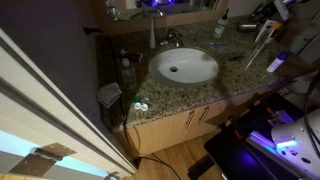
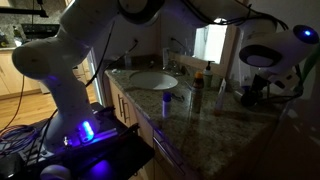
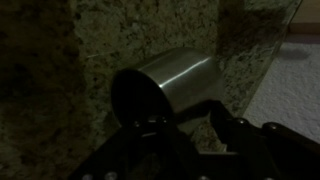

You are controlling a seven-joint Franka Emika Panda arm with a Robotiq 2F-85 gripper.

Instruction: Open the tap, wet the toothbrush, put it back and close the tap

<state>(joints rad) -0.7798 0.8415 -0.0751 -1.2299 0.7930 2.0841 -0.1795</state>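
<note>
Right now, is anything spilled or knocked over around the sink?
Nothing stands out. The tap and slim white bottle stand upright behind the basin, and no spill shows on the counter. The pictures are dark, though.

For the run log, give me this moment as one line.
target: steel cup, granite behind | jaws: at cup, grip unclear | tap: flow unclear

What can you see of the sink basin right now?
The basin is a white oval bowl, glossy like ceramic, sunk level into the speckled granite counter. A small dark drain sits near its middle; otherwise it looks empty. The chrome tap stands just behind its rear rim.
</note>
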